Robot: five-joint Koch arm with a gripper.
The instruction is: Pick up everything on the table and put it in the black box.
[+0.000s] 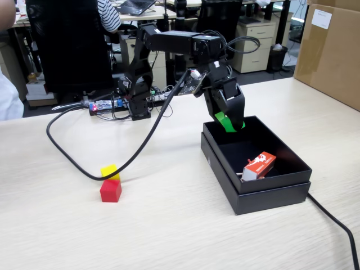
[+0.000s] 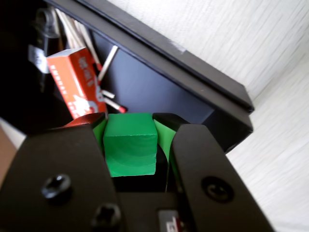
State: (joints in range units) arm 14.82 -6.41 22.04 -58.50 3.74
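The shallow matte black box (image 1: 264, 190) sits on the right of the light beige wood-grain tabletop (image 1: 185, 236) in the fixed view. Inside it, toward the near left corner, lies the orange-red and white printed carton (image 1: 259, 166) with thin sticks (image 2: 108, 60) beside it. The small green cube (image 1: 226, 122) hangs between the gripper (image 1: 230, 121) jaws over the box's far end. Well to the left, the small yellow cube (image 1: 109, 171) sits just behind the small red cube (image 1: 111, 190), touching it. The big brown cardboard carton (image 1: 332, 50) stands far right.
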